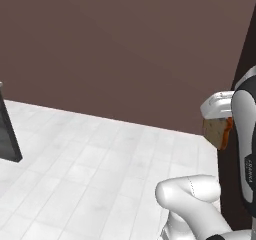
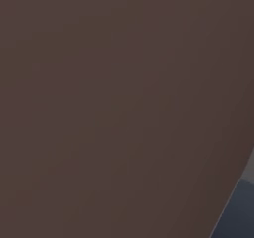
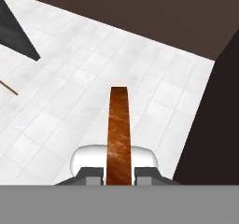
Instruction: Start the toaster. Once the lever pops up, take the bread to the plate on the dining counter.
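My gripper [image 1: 220,123] hangs at the right of the left base view, shut on the bread [image 1: 216,132], a tan-brown slice with a darker crust held above the floor. The hand view looks along the bread [image 3: 118,129] edge-on: it stands up as a narrow brown strip clamped between the two dark fingers of the gripper [image 3: 118,174]. The toaster, the plate and the dining counter are out of view.
White tiled floor [image 1: 90,164] spreads below, ending at a brown wall [image 1: 125,49]. A dark upright panel [image 1: 7,134] stands at the left edge, and a tall dark surface [image 1: 246,59] rises right beside the arm. A brown surface [image 2: 109,108] sits close to the right base camera.
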